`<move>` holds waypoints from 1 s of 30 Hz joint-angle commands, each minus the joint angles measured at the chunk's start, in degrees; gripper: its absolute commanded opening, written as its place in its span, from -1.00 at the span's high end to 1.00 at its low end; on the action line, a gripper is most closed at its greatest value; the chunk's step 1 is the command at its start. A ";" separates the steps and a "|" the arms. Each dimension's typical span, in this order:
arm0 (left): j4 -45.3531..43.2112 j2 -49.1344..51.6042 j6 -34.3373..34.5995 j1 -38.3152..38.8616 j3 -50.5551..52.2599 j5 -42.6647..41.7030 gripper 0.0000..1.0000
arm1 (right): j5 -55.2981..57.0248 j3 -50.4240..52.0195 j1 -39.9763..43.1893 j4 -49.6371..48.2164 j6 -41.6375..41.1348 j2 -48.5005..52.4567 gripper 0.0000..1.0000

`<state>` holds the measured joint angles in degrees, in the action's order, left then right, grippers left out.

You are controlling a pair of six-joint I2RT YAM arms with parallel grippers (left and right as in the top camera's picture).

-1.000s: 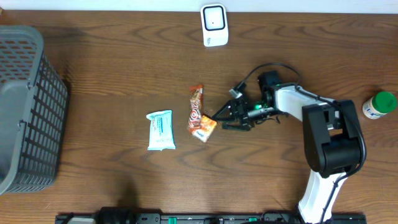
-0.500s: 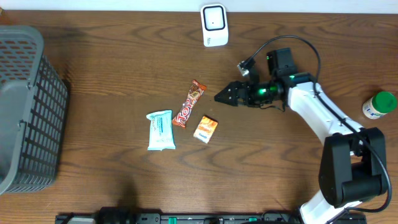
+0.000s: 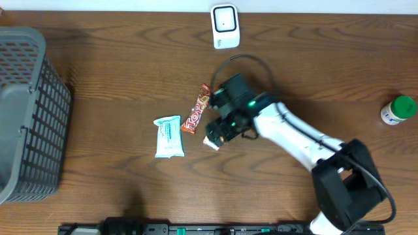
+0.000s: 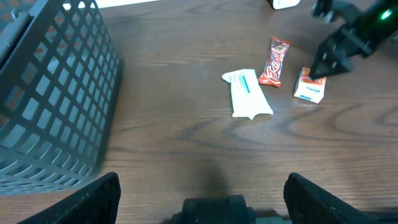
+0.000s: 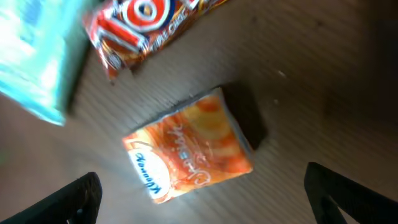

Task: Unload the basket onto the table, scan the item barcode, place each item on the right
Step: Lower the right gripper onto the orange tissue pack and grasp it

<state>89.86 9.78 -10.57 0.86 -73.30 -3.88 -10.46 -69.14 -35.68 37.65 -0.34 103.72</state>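
Observation:
A small orange box lies on the wooden table, and my right gripper hangs open right over it. In the right wrist view the orange box lies flat between and ahead of my spread fingers, untouched by my right gripper. A red candy bar and a teal packet lie just to the left. The white scanner stands at the far edge. My left gripper is open and empty, high over bare table, far from the orange box.
A grey mesh basket fills the left side of the table and the left of the left wrist view, basket. A green-capped bottle stands at the far right.
The right arm has swung left and now hovers over the orange box. The candy bar tilted and shifted slightly left earlier. The left gripper has not moved.

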 commanded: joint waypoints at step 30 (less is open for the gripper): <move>0.11 -0.09 -0.55 0.24 -0.04 0.50 -0.69 | 4.39 -14.03 -4.87 12.37 5.97 5.90 -0.94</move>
<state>89.86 9.78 -10.57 0.86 -73.30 -3.88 -2.07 -80.20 -39.64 48.40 7.07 109.58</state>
